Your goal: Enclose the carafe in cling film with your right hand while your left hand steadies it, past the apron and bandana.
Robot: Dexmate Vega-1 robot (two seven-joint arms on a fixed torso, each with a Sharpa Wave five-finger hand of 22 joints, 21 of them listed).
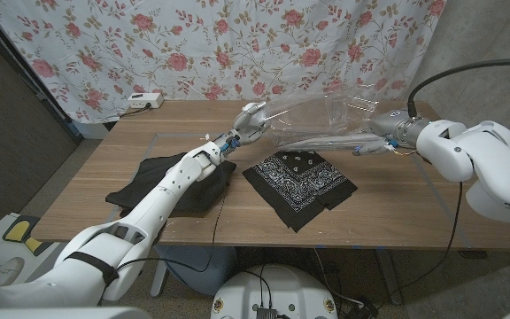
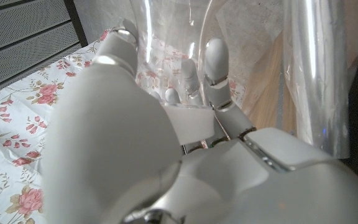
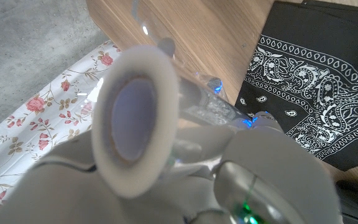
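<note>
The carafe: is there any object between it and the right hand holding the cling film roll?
Nothing visible stands between them. Only the stretched cling film spans from the right hand to the carafe, which the left hand holds. The bandana and apron lie nearer, flat on the table.

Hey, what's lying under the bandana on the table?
The bandana lies spread on the wooden table, and a dark edge peeks from beneath its lower right corner. Anything else beneath it is covered.
</note>
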